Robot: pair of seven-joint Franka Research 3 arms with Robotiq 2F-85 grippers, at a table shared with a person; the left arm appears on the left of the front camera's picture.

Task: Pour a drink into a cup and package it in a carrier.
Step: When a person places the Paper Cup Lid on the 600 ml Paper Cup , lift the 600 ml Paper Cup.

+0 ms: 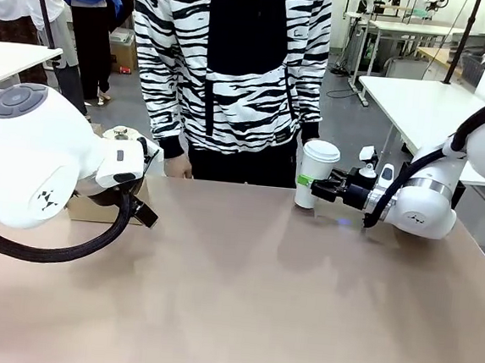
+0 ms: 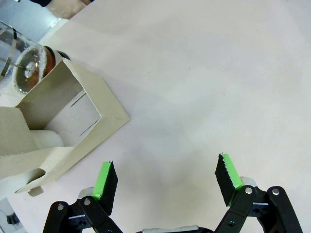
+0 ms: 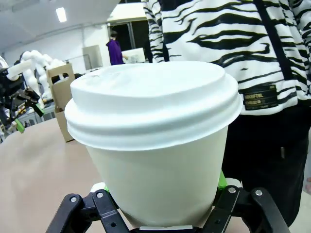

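Now cup [image 1: 313, 171] upright, axis vertical.

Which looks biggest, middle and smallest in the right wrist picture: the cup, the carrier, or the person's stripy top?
1. The cup, but it only looks huge because it is right up against the camera.
2. The stripy top.
3. The carrier, which looks small because it is far off.

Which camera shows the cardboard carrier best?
The left wrist view: the carrier is close, with its open compartment visible. The right wrist view shows it small and far off, the front view only a sliver behind the left arm.
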